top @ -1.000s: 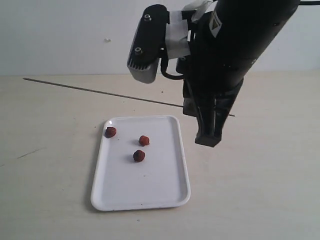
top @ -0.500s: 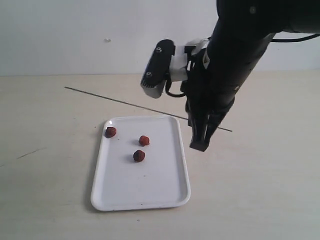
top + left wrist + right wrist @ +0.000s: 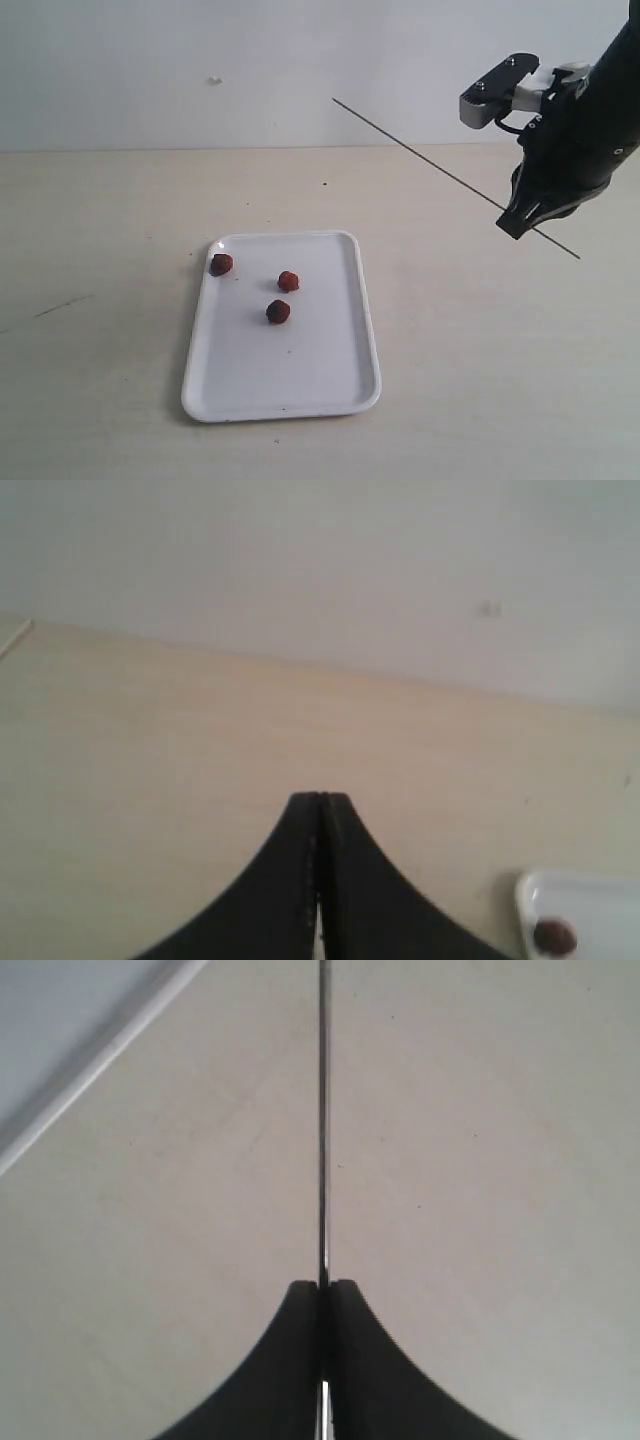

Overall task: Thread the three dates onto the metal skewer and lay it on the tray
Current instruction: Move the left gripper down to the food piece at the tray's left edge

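Skewer (image 3: 430, 163) is off the table and held in the air by my right gripper (image 3: 512, 227), well to the right of the tray (image 3: 370, 330). It slants, its long end running up and left against the wall and a short stub poking out low on the right past the fingers. On the right wrist camera those fingers (image 3: 300, 1305) are pinched tight on the rod (image 3: 323, 1110), which runs straight out from between the tips over bare tabletop (image 3: 480, 1160). The three dates (image 3: 288, 281) lie on the tray's far half, apart from one another. One is close to the far left corner, one is nearer the middle, and one is just in front of that. My left gripper (image 3: 320, 802) has its fingers pressed together with nothing between them. It is over the table, with a corner of the tray (image 3: 527, 890) and one date (image 3: 553, 936) showing beside it.
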